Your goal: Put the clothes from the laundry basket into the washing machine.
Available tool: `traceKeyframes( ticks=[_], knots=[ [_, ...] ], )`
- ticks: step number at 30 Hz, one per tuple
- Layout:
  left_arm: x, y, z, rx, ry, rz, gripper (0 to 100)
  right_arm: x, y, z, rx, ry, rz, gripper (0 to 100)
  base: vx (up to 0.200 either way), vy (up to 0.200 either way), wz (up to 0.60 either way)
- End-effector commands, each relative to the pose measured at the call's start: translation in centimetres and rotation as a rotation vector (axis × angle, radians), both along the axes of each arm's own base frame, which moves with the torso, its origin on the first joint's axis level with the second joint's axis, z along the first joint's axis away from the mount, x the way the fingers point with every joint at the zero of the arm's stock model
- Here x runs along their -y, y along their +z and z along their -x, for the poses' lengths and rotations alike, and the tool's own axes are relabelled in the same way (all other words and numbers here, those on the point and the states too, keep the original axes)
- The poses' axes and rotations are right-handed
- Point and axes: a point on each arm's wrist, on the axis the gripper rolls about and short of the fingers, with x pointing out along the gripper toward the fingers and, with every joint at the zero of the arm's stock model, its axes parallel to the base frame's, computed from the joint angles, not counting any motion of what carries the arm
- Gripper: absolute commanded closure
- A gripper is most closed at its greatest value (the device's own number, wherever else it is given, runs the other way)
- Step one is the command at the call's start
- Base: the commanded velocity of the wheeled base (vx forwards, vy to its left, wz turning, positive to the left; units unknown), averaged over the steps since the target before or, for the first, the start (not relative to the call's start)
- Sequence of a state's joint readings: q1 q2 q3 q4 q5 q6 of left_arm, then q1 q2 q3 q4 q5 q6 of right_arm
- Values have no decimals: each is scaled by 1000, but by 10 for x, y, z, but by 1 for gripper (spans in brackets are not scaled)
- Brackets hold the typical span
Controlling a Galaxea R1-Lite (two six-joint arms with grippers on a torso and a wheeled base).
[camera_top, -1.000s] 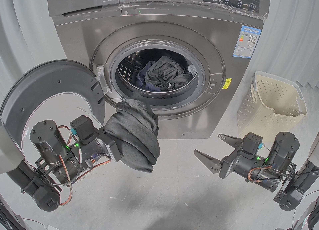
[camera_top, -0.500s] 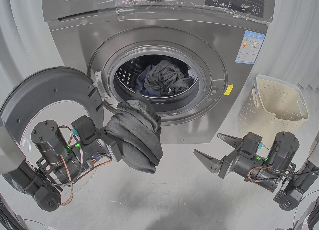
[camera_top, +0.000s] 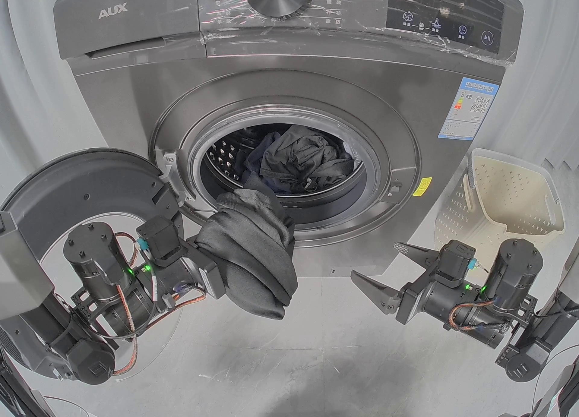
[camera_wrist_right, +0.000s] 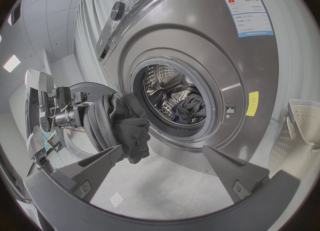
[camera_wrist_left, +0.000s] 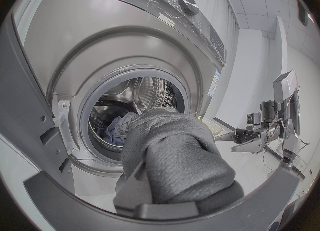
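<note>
Washing machine (camera_top: 289, 74): a grey front-loader, standing on a pale floor against a light curtain. Clear film is covering its top panel, and its round port is facing the robot.

Door (camera_top: 78, 189): it is hanging fully open on the hinge at the robot's left of the port, with its inner face showing.

Laundry basket (camera_top: 458, 219): a cream perforated basket, sitting on the floor just beside the machine's lower corner on the robot's right, with its mouth showing to the head camera.

Dark grey garment (camera_top: 253, 249): the task item is hanging bunched from the left arm, in front of and just below the lower left rim of the port. Its top fold is reaching up to the rim, and the rest is drooping outside the drum.

Clothes in drum (camera_top: 301, 159): dark grey and blue pieces are lying heaped inside the drum, towards the back.

Left gripper (camera_top: 208, 267): it is gripping the dark grey garment. Cloth is wrapping over the fingers, so they appear to be closed tight on it, though the gap between them is hidden.

Right gripper (camera_top: 377, 262): it is hovering low before the machine's right side, near the basket. Its fingers are standing spread wide and holding nothing.
</note>
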State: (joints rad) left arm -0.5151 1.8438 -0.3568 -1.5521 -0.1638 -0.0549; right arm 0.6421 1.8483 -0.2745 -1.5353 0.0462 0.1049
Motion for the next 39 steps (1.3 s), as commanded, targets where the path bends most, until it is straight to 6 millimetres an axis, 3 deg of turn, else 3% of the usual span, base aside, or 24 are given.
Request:
traceKeyframes(
  ticks=[1, 4, 39],
  knots=[
    [1, -3, -2, -10, -1, -5, 100, 0, 0, 0, -2, -1, 0, 0, 200, 0, 0],
    [1, -4, -1, -13, -2, -7, 100, 0, 0, 0, -2, -1, 0, 0, 200, 0, 0],
    [1, -8, -2, -15, 2, -29, 100, -1, 0, 0, -2, 2, 0, 0, 0, -17, 0]
  ],
)
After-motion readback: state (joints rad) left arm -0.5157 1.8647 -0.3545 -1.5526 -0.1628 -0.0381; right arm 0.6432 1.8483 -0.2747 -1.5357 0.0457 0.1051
